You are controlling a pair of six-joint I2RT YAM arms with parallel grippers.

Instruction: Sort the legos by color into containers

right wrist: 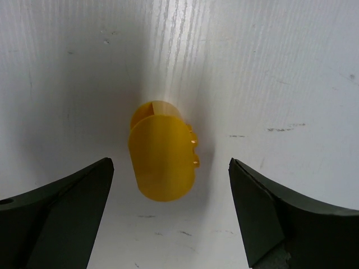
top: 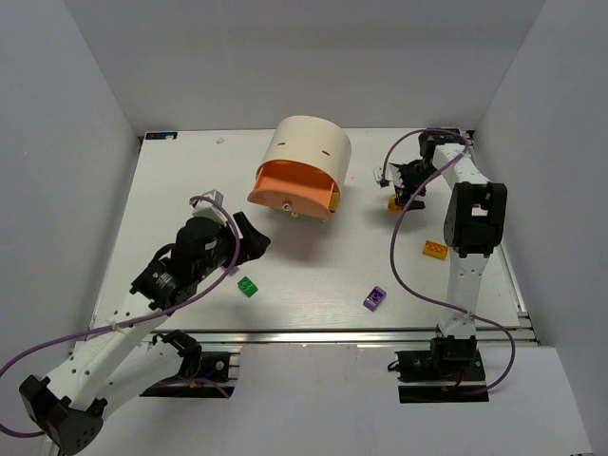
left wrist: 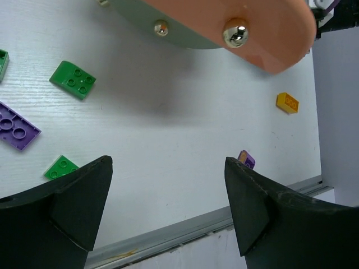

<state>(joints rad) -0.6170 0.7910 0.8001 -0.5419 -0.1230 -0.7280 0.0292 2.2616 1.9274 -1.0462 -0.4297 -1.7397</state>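
Loose legos lie on the white bench [top: 190, 171] in front of a cream drum cabinet [top: 309, 147]. A green brick [top: 248, 286] sits near the front edge, with a purple brick [top: 374, 297] to its right. An orange-yellow brick [top: 435, 249] lies just beside the right arm. The left wrist view also catches a square green brick [left wrist: 73, 79] and a long purple brick [left wrist: 17, 128], both flat on the bench.

The drum's orange drawer [top: 290, 190] stands pulled out toward the front, its round metal knob [left wrist: 235, 33] facing the arms. The edge of a yellow drawer [top: 334, 201] shows at the orange drawer's right.

To the right of the drum, the right tool [right wrist: 170, 162] is spread wide around a yellow rounded piece [right wrist: 162, 151] standing on the bench. Neither of its fingers touches the piece. The left tool [left wrist: 168, 190] is also spread wide, to the front left of the orange drawer, with only bare bench between its fingers.
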